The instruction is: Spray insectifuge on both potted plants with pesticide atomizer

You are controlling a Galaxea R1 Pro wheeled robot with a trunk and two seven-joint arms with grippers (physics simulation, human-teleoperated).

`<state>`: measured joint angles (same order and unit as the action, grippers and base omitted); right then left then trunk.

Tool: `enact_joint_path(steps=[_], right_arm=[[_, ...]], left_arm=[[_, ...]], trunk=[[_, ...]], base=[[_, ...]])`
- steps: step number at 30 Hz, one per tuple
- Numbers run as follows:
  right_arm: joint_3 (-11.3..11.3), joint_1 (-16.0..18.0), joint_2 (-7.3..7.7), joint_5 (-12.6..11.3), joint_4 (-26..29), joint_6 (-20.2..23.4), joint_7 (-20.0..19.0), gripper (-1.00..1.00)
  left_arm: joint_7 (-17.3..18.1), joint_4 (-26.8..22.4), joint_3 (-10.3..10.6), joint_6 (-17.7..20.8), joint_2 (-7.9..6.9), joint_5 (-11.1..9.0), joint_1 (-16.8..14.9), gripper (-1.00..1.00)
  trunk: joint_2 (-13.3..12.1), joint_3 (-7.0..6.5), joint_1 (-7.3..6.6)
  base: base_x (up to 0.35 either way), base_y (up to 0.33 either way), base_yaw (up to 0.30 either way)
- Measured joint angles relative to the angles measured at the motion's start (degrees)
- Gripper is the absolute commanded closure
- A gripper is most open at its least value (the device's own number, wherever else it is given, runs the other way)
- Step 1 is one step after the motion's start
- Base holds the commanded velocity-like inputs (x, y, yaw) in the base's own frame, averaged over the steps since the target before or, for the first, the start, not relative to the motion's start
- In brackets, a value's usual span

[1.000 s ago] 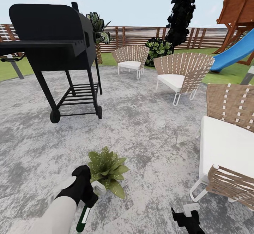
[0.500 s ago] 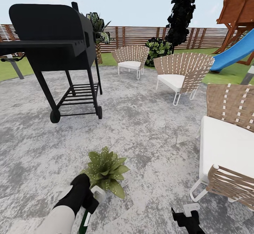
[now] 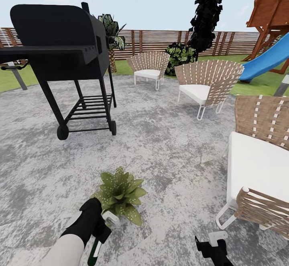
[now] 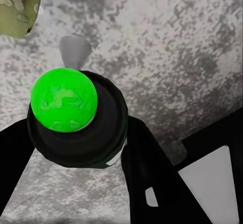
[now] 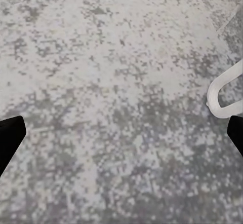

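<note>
My left gripper is shut on the pesticide atomizer, a slim dark bottle with a white patch. It hangs down just left of and nearer to me than a potted plant. That plant is a low rosette of speckled green leaves on the stone patio of the garden. In the left wrist view the atomizer's bright green tip faces the camera between the black fingers, and one speckled leaf shows at the edge. My right gripper is low over the patio, and its wrist view shows the right gripper open with nothing between its fingers.
A black grill stands at the left rear. Wicker chairs sit behind, at mid right and close on my right, the last with a white leg by my right gripper. A fence and blue slide lie beyond.
My left gripper has sunk a little and drawn nearer to me with the atomizer, staying beside the plant. The right gripper and the view have not moved.
</note>
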<state>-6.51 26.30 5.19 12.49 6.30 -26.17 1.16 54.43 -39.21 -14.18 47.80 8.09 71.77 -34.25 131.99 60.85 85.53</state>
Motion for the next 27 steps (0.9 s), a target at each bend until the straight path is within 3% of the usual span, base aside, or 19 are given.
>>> enact_joint_path(steps=[4,8,13,27], right_arm=[[0.00,0.00,0.00,0.00,0.00,0.00,0.03,-1.00],[0.00,0.00,0.00,0.00,0.00,0.00,0.02,-1.00],[0.00,-0.01,0.00,0.00,0.00,0.00,0.03,-1.00],[0.00,0.02,0.00,0.00,0.00,0.00,-0.05,-1.00]], left_arm=[[0.22,0.04,-0.10,0.09,0.75,-0.25,-0.07,1.00],[0.39,1.55,1.17,0.10,1.29,-0.35,-0.08,1.00],[0.49,4.88,1.50,-0.07,0.72,-0.38,0.00,1.00],[0.40,4.73,1.20,0.08,-0.09,-0.57,-0.30,1.00]], trunk=[[0.00,0.00,0.00],[0.00,0.00,0.00],[0.00,0.00,0.00],[0.00,0.00,0.00]], base=[[0.000,0.000,0.000],[0.000,0.000,0.000],[0.000,0.000,0.000],[0.000,0.000,-0.077]])
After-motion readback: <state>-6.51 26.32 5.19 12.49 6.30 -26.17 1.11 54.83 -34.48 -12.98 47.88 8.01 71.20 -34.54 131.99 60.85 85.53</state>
